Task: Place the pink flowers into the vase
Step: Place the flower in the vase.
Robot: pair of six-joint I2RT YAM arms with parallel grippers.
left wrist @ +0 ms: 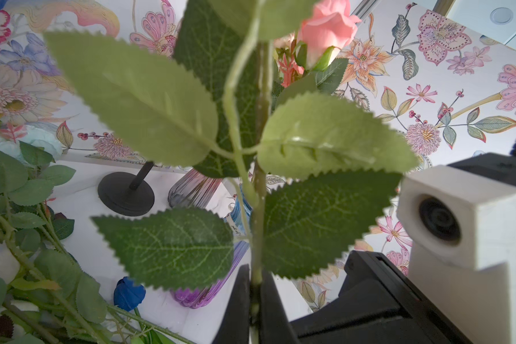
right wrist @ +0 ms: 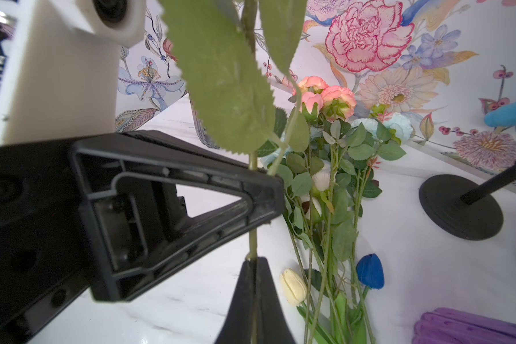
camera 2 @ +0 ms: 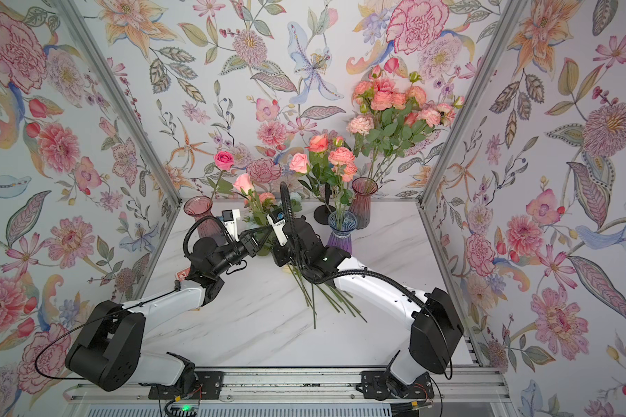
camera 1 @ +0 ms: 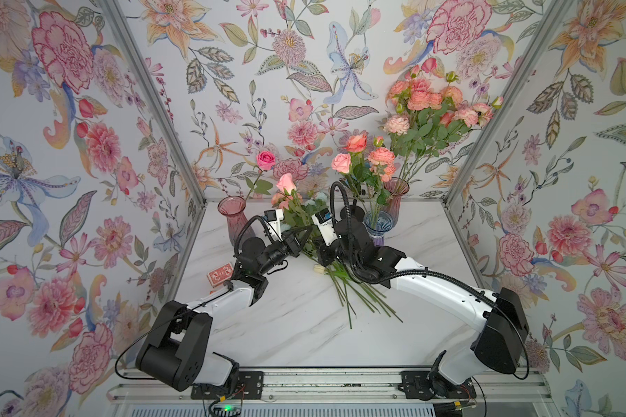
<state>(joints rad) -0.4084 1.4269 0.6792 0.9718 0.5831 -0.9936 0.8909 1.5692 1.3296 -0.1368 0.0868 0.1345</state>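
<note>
A pink rose [camera 1: 286,182] on a long leafy stem [left wrist: 258,190] stands upright over the middle of the table, its bloom at the far end of the stem in the left wrist view [left wrist: 325,26]. My left gripper [left wrist: 255,277] is shut on this stem. My right gripper [right wrist: 254,262] is shut on the same stem just below, and the left gripper's black finger [right wrist: 259,190] crosses the stem above it. More pink flowers [right wrist: 325,98] lie in a pile on the table. The pink vase [camera 1: 232,213] at back left holds one rose [camera 1: 265,160].
A blue-purple vase [camera 1: 378,222] and a darker vase [camera 1: 396,191] at back right hold pink blooms. Loose stems [camera 1: 347,292] fan toward the table's front. A white tulip [right wrist: 292,286], a blue tulip [right wrist: 370,271], a black round stand [camera 2: 324,214] and a red card box [camera 1: 219,276] are nearby.
</note>
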